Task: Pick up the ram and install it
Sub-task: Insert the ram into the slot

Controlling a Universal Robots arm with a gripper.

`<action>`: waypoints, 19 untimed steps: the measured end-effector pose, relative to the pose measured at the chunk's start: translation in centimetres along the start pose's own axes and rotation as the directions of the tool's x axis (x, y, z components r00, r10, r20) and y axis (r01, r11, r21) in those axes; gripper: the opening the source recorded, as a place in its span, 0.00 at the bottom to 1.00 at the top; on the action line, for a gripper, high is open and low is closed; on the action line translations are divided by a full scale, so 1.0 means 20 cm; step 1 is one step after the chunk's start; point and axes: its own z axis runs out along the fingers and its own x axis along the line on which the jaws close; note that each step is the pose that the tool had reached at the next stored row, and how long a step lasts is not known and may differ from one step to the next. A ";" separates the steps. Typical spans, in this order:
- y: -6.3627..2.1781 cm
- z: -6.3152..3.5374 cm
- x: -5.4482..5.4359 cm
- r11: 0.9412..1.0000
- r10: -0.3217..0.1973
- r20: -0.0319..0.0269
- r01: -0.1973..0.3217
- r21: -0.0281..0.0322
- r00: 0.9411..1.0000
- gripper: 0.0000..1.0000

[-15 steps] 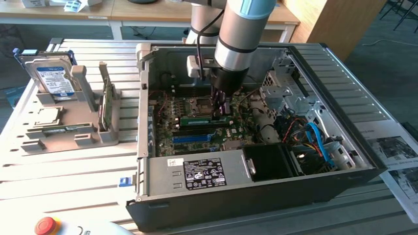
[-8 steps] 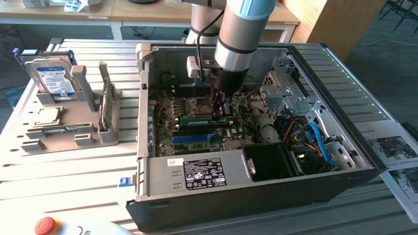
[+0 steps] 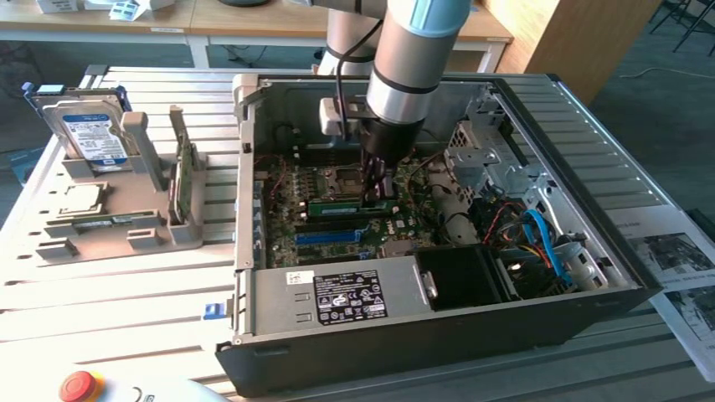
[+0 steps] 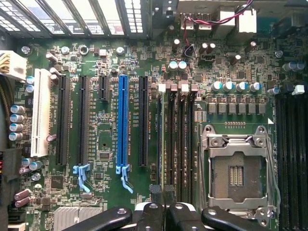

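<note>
Arm (image 3: 404, 67) plunged near-vertical into case (image 3: 447, 339), gripper (image 3: 378, 193) pinching ram (image 3: 338, 203)

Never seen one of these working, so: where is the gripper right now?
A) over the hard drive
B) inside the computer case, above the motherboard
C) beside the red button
B: the gripper is inside the case, just above the motherboard, shut on the ram.

Work area. A pale slatted table (image 3: 112, 285) fills the near ground, brightly lit on the exterior view's left. Beyond it stand wooden-topped desks (image 3: 234, 23) on white legs. At the exterior view's far right a tall wooden panel (image 3: 564, 38) rises above grey floor (image 3: 659, 75).
</note>
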 end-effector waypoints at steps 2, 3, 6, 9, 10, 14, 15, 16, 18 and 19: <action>0.000 0.003 0.00 1.000 0.000 0.000 0.000 0.000 1.000 0.12; 0.000 0.005 0.00 1.000 0.000 0.000 0.000 0.000 1.000 0.12; -0.001 0.010 0.00 1.000 0.000 0.000 0.000 0.000 1.000 0.12; -0.001 0.014 0.00 1.000 0.000 0.000 0.000 0.000 1.000 0.12; -0.001 0.015 0.00 1.000 0.000 0.000 0.000 0.000 1.000 0.12; -0.001 0.016 0.00 1.000 0.000 0.000 0.000 0.000 1.000 0.12; -0.001 0.016 0.00 1.000 0.000 0.000 0.000 0.000 1.000 0.12; -0.001 0.016 0.00 1.000 0.000 0.000 0.000 0.000 1.000 0.12; -0.001 0.016 0.00 1.000 0.000 0.000 0.000 0.000 1.000 0.12; -0.001 0.016 0.00 1.000 0.000 0.000 0.000 0.000 1.000 0.12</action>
